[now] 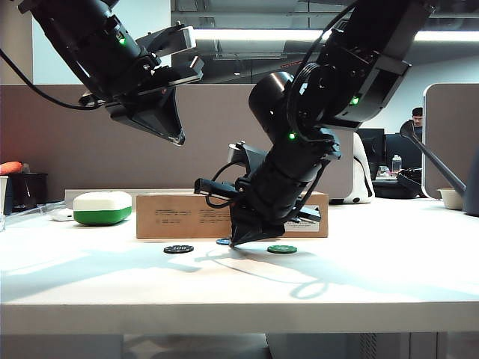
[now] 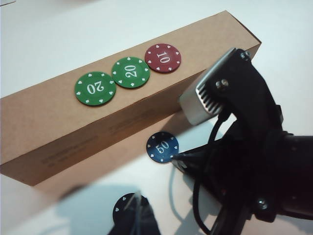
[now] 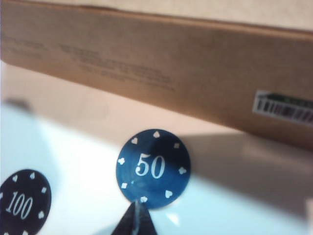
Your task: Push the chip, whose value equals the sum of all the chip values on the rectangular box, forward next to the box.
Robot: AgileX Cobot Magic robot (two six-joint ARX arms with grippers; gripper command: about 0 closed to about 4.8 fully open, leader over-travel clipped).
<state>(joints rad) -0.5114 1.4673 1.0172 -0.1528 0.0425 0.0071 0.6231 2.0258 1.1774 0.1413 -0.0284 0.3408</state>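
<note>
The blue chip [image 3: 153,168] marked 50 lies flat on the white table just in front of the rectangular box [image 3: 161,58]. My right gripper [image 3: 136,218] is shut with nothing held, and its tip touches the chip's near edge. In the exterior view that gripper [image 1: 238,241] is down at the table, with the chip [image 1: 223,241] just showing beside it. The left wrist view shows the box [image 2: 58,107] carrying two green 20 chips [image 2: 95,88] [image 2: 130,72] and a red 10 chip [image 2: 163,58], with the blue chip [image 2: 162,147] below. My left gripper [image 1: 177,139] hangs shut high above the table.
A black 100 chip [image 1: 178,248] lies on the table left of the blue one, and a green chip [image 1: 281,249] lies to the right. A white-and-green rounded case [image 1: 102,208] stands left of the box. A white bowl [image 1: 451,198] sits far right.
</note>
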